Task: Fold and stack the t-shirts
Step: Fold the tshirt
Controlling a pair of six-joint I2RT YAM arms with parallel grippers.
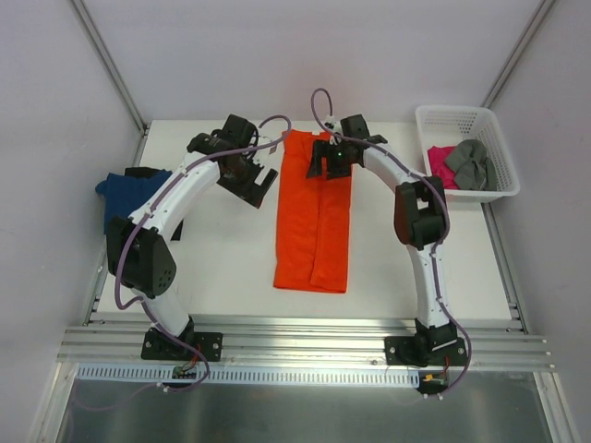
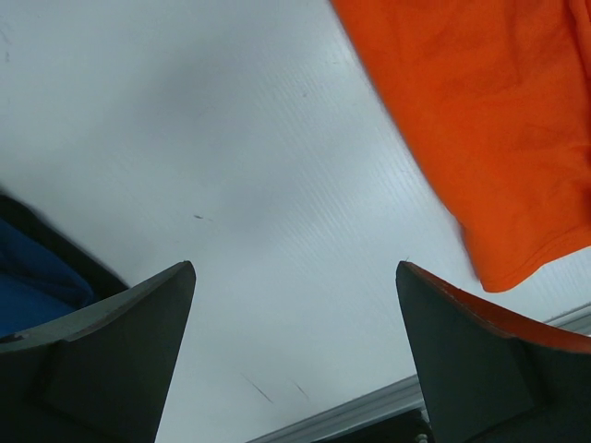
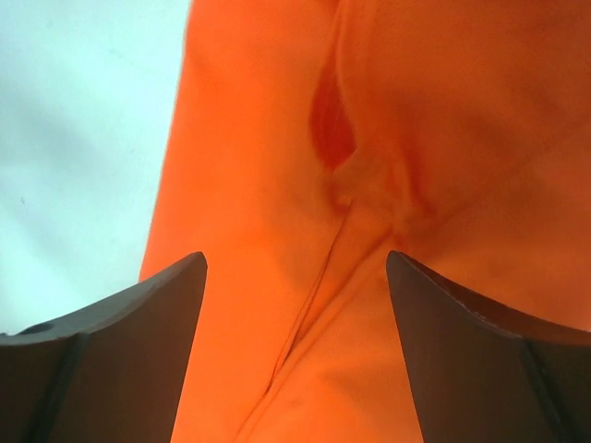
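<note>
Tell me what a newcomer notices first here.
The bright orange t-shirt, folded into a long strip, dominates the table centre. The right end effector hangs open over its far end; the left end effector is open over bare surface beside it. A white basket, far right, holds a magenta shirt and a grey shirt.
</note>
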